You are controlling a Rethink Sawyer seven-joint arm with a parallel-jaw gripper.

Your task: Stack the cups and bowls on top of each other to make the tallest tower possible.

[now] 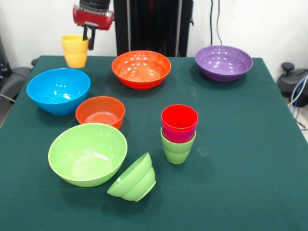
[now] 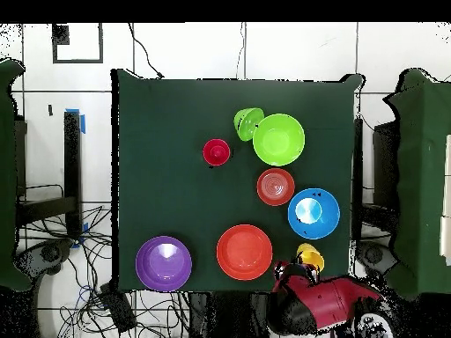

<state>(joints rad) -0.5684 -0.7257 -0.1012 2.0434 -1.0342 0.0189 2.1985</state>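
Observation:
My gripper (image 1: 88, 41) is at the table's far left corner, shut on the rim of the yellow cup (image 1: 74, 50), which hangs upright; the cup also shows in the overhead view (image 2: 309, 257). A short tower (image 1: 179, 134) stands mid-table: the red cup (image 1: 179, 118) nested in the pink cup, nested in the light-green cup (image 1: 177, 151). The small light-green bowl (image 1: 133, 179) lies on its side against the large light-green bowl (image 1: 87, 154). The small orange-red bowl (image 1: 100, 111), blue bowl (image 1: 57, 90), large orange bowl (image 1: 141, 69) and purple bowl (image 1: 224, 62) stand upright and apart.
The green table (image 1: 240, 159) has open cloth on the right half in the front view. The robot's black pedestal (image 1: 154, 24) stands behind the far edge. Cables (image 2: 88, 282) lie on the floor beside the table.

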